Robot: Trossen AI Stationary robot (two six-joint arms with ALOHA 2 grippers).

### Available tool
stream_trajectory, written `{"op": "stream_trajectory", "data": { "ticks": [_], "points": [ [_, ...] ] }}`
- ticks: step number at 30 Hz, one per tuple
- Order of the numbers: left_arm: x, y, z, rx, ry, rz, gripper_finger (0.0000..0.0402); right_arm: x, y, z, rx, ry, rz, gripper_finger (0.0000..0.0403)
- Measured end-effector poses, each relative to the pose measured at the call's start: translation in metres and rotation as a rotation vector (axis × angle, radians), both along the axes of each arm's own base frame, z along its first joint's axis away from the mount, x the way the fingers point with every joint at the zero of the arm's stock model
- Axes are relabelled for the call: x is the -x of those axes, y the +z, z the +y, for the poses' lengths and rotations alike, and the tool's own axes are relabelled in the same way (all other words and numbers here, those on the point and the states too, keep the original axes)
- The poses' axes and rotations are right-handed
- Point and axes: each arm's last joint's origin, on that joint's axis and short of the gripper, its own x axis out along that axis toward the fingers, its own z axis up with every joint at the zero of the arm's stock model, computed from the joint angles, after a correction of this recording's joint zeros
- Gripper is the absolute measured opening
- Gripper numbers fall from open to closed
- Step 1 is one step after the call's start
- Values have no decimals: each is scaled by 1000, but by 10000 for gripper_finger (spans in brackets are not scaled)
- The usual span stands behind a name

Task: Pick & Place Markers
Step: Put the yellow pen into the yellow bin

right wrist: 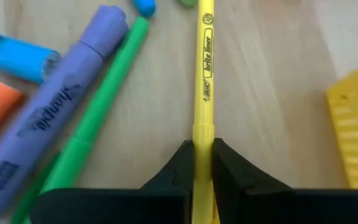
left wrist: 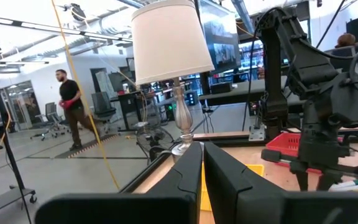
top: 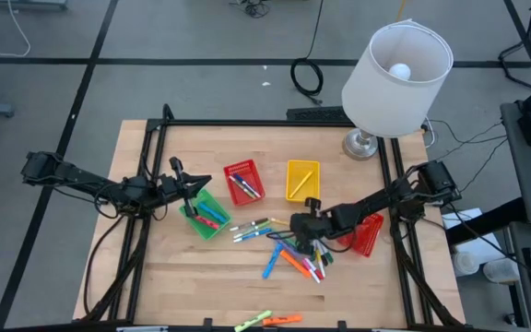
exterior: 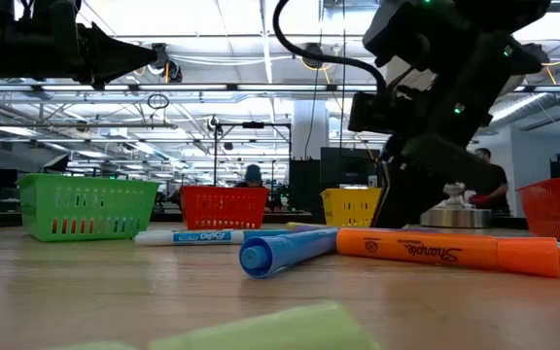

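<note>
Nearest my right wrist camera, the right gripper (right wrist: 202,163) has its dark fingers pinched on a slim yellow highlighter (right wrist: 204,74) that lies flat on the wooden table (top: 155,267), beside a fat purple marker (right wrist: 61,106) and a green one (right wrist: 98,118). I see bare wood toward the near table edge, though the marker pile (top: 293,258) crowds the centre. My left gripper (top: 190,192) hangs closed and empty over the green mesh basket (top: 206,217), which holds two markers. Red basket (top: 244,180) and yellow basket (top: 301,179) sit beyond.
</note>
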Motion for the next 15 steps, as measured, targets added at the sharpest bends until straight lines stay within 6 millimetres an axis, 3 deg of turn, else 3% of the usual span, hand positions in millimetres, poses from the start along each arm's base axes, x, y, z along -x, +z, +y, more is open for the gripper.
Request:
{"op": "stream_trajectory", "data": {
  "ticks": [9,15],
  "points": [
    [0,0,0,0,0,1,26,-7,11,5,56,101,-25,19],
    [0,0,0,-1,0,1,26,-9,40,13,108,105,-106,19]
  ]
}}
